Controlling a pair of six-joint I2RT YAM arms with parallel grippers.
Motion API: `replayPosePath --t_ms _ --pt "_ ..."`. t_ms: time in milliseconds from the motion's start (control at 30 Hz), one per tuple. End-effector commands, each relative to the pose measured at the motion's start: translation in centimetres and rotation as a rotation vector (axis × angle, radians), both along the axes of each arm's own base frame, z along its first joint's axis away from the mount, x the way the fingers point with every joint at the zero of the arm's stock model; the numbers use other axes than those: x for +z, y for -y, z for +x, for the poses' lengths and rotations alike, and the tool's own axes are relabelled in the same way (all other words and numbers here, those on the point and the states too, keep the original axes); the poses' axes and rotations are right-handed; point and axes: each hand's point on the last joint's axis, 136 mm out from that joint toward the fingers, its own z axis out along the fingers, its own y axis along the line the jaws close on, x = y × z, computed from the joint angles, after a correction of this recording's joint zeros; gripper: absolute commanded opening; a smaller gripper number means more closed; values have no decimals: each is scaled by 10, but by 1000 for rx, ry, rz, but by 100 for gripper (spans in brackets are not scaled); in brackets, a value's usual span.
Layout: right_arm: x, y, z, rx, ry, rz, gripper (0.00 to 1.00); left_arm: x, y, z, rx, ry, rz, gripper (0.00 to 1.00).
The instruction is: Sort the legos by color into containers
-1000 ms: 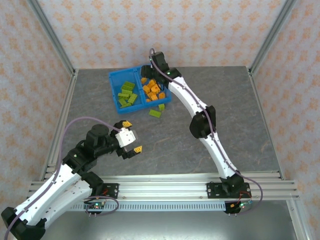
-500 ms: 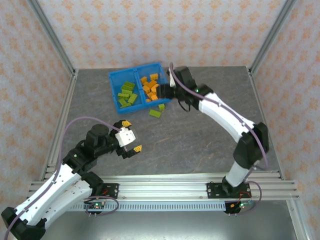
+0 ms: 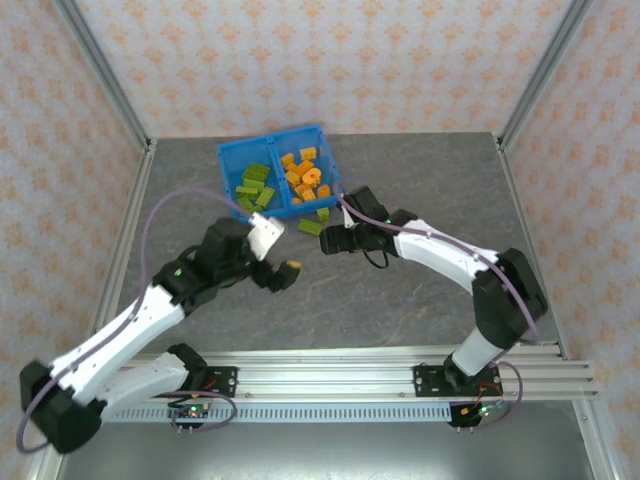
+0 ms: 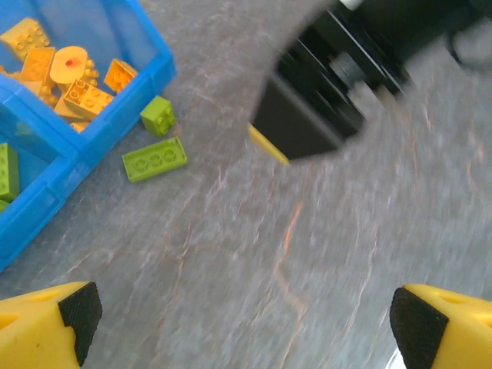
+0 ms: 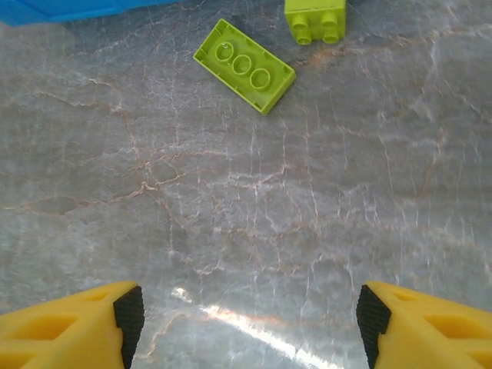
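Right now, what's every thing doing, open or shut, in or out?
left gripper: open, empty
right gripper: open, empty
blue bin: upright, bricks inside
orange bricks: inside bin
long green brick: flat on table, outside bin
small green brick: on table, outside bin

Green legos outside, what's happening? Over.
Left end effector, right end effector open, empty. Two lime-green plastic bricks beside bright blue plastic bin. Nothing blocks them.

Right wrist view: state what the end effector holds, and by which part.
Nothing. The right end effector is open over the table; the flat green lego lies loose beyond it.
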Motion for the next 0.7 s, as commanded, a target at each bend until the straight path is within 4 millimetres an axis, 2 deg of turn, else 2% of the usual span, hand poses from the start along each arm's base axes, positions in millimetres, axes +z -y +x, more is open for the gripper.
replayPosePath --t_ms 0,67,133,233,300,367,500,667 --pt "49 21 -1 -119 123 75 81 -13 -11 29 393 -196 -48 100" --pt "59 39 -8 -162 155 54 85 -27 -9 49 523 -256 -47 100" --pt "66 53 -15 -191 175 34 88 -41 5 65 581 -308 -93 97" --pt "74 67 -23 -213 189 16 88 -58 23 89 674 -377 -127 84" --pt "73 71 -27 -225 190 18 88 -70 25 104 774 -415 -102 72" --pt "80 74 -30 -235 209 44 89 -85 23 115 899 -447 -77 68" --pt "81 78 -33 -244 211 42 89 -107 31 138 1013 -441 -153 74" --pt "82 82 -38 -241 212 37 89 -127 32 158 1096 -421 -108 74"
